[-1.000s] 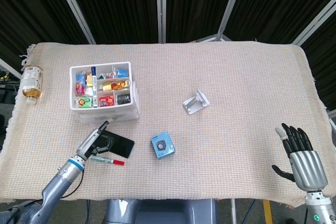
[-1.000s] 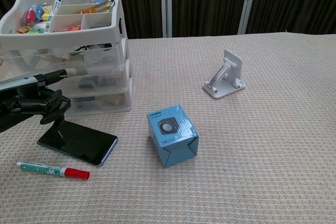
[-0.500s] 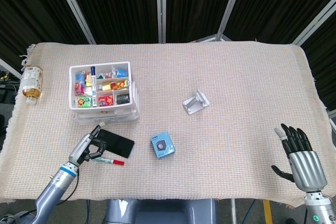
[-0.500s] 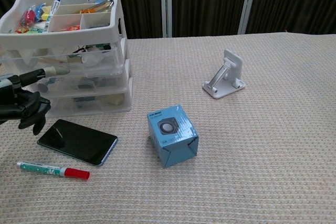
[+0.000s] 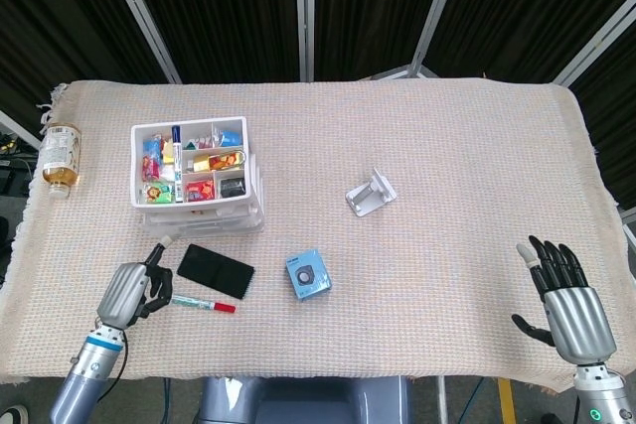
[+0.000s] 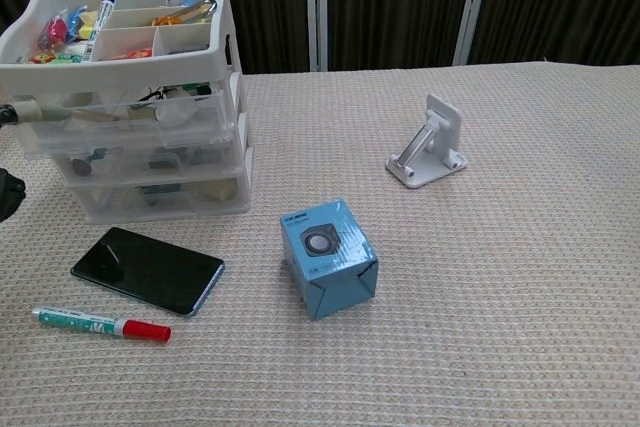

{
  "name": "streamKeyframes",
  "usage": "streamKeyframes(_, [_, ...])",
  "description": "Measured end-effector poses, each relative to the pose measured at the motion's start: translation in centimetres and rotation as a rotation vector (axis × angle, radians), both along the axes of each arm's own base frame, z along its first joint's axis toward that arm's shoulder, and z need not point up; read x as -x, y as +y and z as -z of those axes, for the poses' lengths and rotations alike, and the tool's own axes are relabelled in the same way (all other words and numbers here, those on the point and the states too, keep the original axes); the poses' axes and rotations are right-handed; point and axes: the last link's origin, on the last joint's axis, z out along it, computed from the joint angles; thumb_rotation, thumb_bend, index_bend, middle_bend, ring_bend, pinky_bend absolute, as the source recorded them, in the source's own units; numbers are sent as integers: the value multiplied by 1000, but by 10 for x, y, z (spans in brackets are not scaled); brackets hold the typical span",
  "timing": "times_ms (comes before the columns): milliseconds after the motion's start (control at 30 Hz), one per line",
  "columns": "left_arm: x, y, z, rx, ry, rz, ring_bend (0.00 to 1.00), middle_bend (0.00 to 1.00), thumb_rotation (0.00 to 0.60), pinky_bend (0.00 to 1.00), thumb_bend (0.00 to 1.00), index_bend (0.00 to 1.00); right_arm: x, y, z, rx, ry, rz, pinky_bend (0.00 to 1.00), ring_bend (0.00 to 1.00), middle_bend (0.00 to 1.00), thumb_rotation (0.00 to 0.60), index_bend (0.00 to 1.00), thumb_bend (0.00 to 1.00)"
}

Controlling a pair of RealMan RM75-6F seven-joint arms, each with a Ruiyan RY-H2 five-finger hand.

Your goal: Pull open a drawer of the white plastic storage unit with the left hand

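Head view shows the curled, empty left hand [image 5: 127, 291] near the white plastic drawer unit [image 5: 204, 208], drawers apparently unopened.

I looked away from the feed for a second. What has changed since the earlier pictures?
The left hand has drawn back from the front of the white storage unit toward the robot and to its left, holding nothing. The unit's drawers look no further out. The phone, marker, blue box, white stand and right hand stayed put.
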Motion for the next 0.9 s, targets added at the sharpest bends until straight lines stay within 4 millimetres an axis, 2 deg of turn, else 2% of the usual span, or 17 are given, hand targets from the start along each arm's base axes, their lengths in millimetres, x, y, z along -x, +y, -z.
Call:
streamKeyframes(233, [-21,4,-27,-147,177,-9,790,825,600,626,838,140,0,0,0,-3,1,2,0,0,0,600,0,13])
streamKeyframes(367, [-24,14,-38,-166,236,-72,798,834,600,628,841,183,1,-1,1,-5,1,4,0,0,0,600,0,13])
streamKeyframes(500, [-24,22,-39,-127,273,-113,802,837,600,633,843,230,1,-1,1,-8,2,6,0,0,0,600,0,14])
streamKeyframes(900, [-27,40,-33,-45,337,-155,803,839,600,633,844,234,1,-1,1,-12,0,7,0,0,0,600,0,14])
